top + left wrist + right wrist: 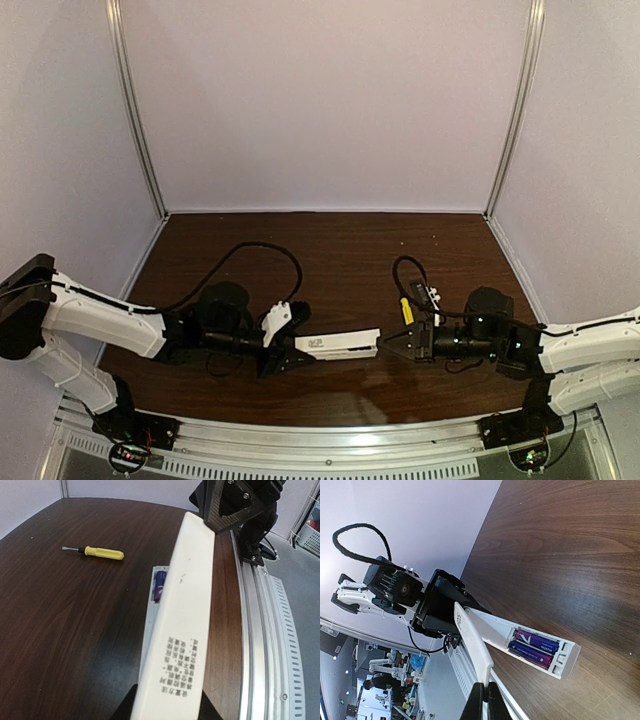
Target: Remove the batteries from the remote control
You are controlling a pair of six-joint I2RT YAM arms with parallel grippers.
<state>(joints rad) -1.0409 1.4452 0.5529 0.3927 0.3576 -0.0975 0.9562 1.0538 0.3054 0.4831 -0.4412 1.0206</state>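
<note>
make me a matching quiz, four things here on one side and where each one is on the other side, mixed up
1 batteries
2 screwdriver
3 cover strip
4 remote control

a pinched by the right gripper
b lying alone on the table
c inside the open remote control
d gripped by the left gripper

Pairs: 1-c, 2-b, 3-a, 4-d

My two arms lie low over the desk (350, 250), forearms near level, wrists turned inward to face each other. My left tool (283, 345) clamps one end of the remote control (568, 661), jaws partly closed. My right tool (385, 347) is pinched tight on the thin cover (472, 647).
</note>
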